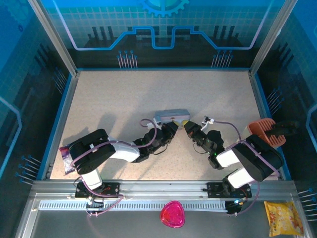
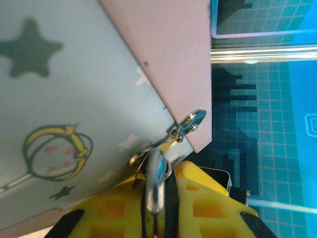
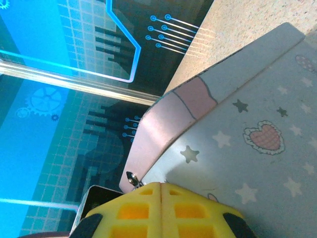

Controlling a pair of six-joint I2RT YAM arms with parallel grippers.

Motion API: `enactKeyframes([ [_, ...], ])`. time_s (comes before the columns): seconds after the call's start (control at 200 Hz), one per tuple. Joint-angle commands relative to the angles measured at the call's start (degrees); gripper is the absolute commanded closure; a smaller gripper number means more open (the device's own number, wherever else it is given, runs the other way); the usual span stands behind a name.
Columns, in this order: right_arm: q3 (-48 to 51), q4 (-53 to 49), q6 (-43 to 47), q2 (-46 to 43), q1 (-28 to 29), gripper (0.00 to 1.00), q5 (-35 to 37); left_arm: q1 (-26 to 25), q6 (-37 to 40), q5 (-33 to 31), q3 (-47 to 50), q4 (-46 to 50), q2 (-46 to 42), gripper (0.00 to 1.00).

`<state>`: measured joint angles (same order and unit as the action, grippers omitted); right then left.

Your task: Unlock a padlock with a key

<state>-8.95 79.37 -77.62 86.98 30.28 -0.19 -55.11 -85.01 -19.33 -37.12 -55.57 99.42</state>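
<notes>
Left claw [image 1: 173,128] is closed on the padlock [image 2: 155,181]. The thin silvery shackle stands up between its yellow fingers [image 2: 119,206] and meets a small silvery clasp [image 2: 190,122] just ahead of the tips, at the corner of the grey tin [image 1: 171,115]. The tin sits mid-table [image 1: 114,99], touching both claws' tips. Right claw [image 1: 187,125] has its yellow fingers [image 3: 133,210] pressed together with no gap. A tiny silvery tip [image 3: 131,179] sits just left of them by the tin edge, too small to identify.
</notes>
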Motion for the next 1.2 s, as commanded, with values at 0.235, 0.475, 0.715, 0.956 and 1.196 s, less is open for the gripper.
enactKeyframes([
  [0.235, -6.6, -1.4, -8.8, 1.7, 4.3, 1.00, -4.6, -5.8, -0.6, 21.4, -6.2, -12.2, -0.3, 1.00],
  [0.475, -8.7, -24.9, -4.9, -10.0, 6.3, 1.00, -2.8, -6.1, -1.6, 21.1, -5.7, -13.3, 1.3, 1.00],
  [0.715, -4.8, 2.2, -0.1, 2.3, 7.9, 1.00, -2.9, -6.0, -2.2, 21.8, -7.7, -14.7, 1.9, 1.00],
  [0.956, -6.8, -3.7, 7.0, -1.7, 11.5, 1.00, -0.4, -5.9, -0.8, 21.7, -8.1, -12.5, -0.8, 1.00],
  [1.196, -5.7, 2.2, 4.0, 5.2, 12.5, 1.00, -1.4, -5.4, -1.9, 22.3, -9.4, -15.1, 1.5, 1.00],
])
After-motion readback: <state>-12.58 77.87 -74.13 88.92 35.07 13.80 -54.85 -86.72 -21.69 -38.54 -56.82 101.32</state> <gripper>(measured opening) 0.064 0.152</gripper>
